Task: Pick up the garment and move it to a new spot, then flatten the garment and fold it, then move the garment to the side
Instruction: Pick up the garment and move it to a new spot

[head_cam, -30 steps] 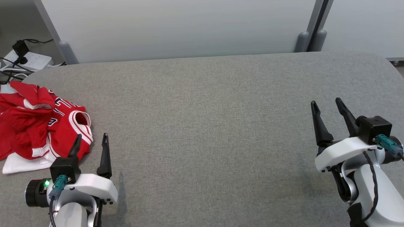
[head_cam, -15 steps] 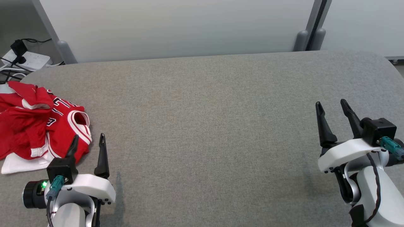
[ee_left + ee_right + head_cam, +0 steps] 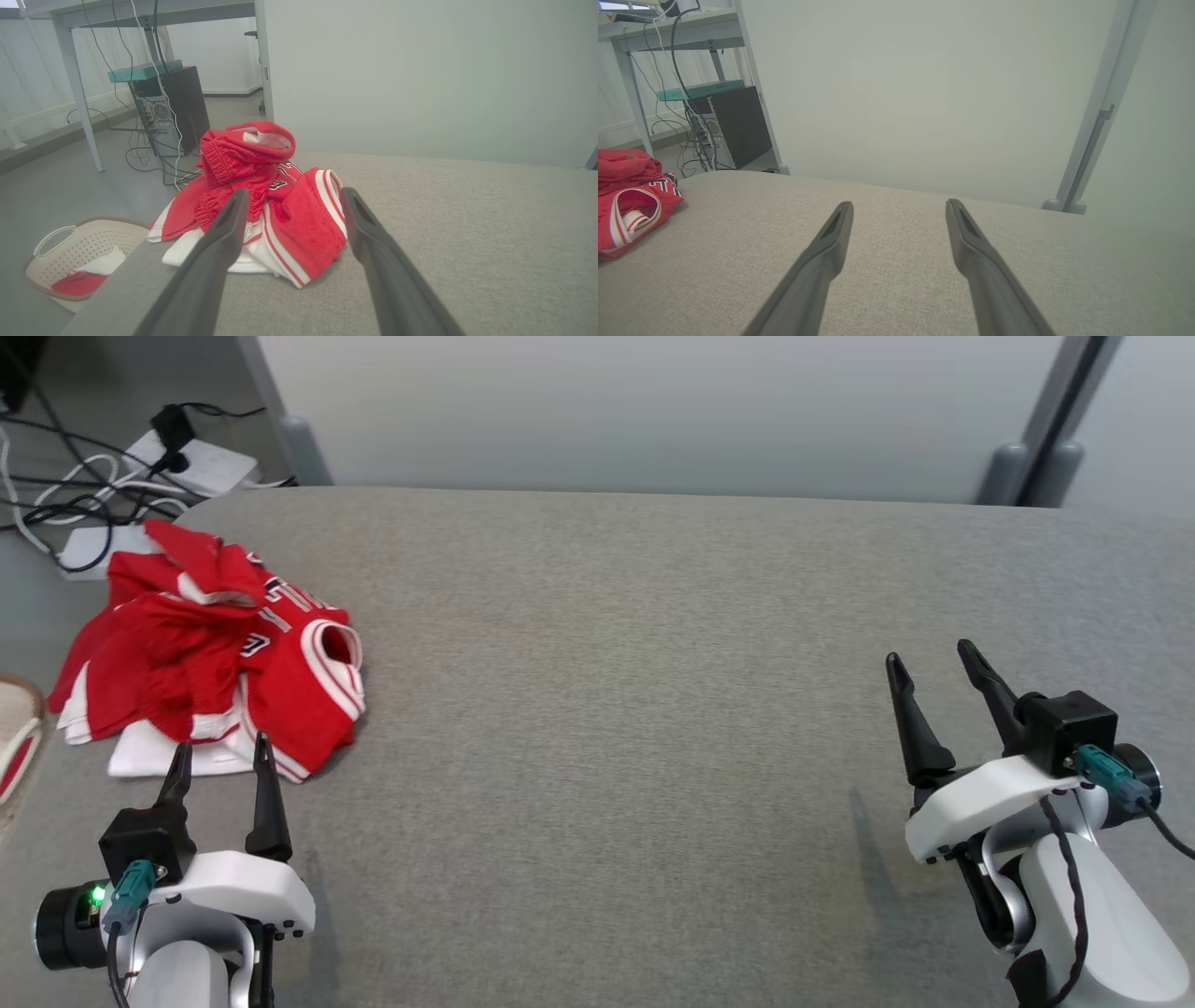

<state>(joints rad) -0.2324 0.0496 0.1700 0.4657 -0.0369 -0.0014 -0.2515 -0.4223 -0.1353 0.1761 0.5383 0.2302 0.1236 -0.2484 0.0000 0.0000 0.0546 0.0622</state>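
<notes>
Nothing of the task looks done yet. On the grey padded table (image 3: pixel 653 616), the red-and-white jersey (image 3: pixel 215 653) lies crumpled at the table's left edge, neither lifted, flattened nor folded. The left gripper (image 3: pixel 222 744), wide and empty, hovers over the table's near-left part, the jersey just ahead of its fingertips. The right gripper (image 3: pixel 931 653), equally wide and empty, hangs over the table's right side, well apart from the jersey.

Perforated cream basket (image 3: pixel 93 240) on floor (image 3: pixel 46 196); black computer tower (image 3: pixel 187 107) beyond.
</notes>
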